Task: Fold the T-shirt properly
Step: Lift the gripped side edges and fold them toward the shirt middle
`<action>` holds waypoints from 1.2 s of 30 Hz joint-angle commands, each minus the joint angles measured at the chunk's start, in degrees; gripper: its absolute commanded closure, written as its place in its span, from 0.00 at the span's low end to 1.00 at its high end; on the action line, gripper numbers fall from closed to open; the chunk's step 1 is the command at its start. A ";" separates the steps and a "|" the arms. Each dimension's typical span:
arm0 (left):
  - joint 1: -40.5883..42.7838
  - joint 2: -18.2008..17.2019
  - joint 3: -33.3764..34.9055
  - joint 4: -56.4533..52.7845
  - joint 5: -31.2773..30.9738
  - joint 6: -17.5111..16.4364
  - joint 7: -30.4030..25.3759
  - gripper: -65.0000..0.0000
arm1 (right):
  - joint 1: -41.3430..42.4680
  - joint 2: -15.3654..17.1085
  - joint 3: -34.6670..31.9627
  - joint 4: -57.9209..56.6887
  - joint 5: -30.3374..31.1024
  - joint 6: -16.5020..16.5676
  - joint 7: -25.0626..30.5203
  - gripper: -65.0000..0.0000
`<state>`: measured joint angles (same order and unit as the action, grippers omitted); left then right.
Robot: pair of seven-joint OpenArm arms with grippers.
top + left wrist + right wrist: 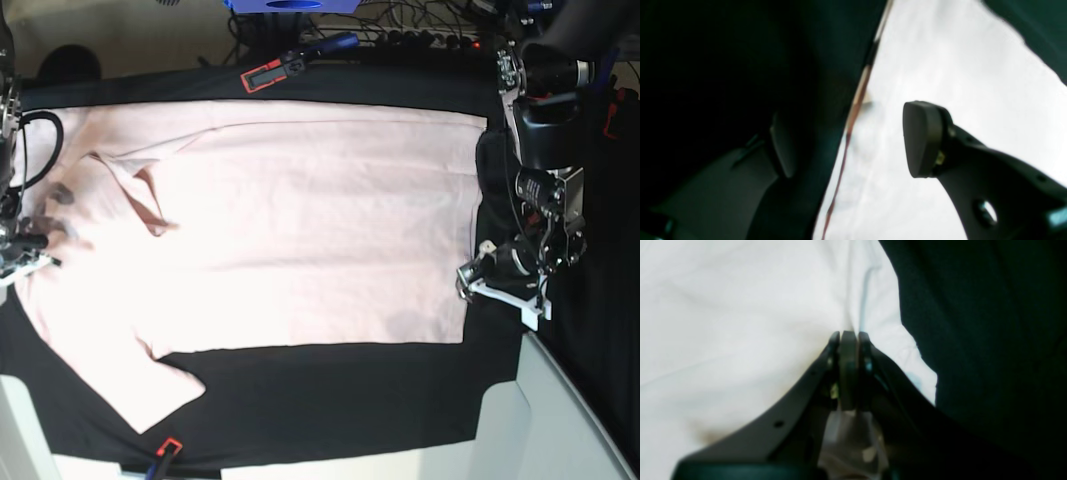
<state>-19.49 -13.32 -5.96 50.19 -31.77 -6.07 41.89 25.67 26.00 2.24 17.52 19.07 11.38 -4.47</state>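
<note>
Slack in the pale pink cotton T-shirt [300, 220] could be dragged crooked, since cloth is pinched only by the right pincer [849, 335], the left pincer [853, 140] being spread wide at the hem.

We cannot see any lettering on the T-shirt [300, 220]. In the base view its left edge and the right gripper [22, 243] are cut off.

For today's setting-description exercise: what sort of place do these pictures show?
Probably a robotics lab bench: a pale pink cotton T-shirt lies spread on a black table cloth, with tangled cables behind and a black robot arm alongside.
</note>
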 commanded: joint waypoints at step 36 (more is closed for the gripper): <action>-2.71 2.73 7.49 -5.84 -0.36 -0.40 -3.87 0.88 | 0.48 1.39 0.09 3.01 0.05 -0.08 -1.20 1.00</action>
<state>-21.28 -10.17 1.50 43.92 -31.77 -6.26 37.43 24.69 26.13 2.24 19.75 19.09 11.38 -6.98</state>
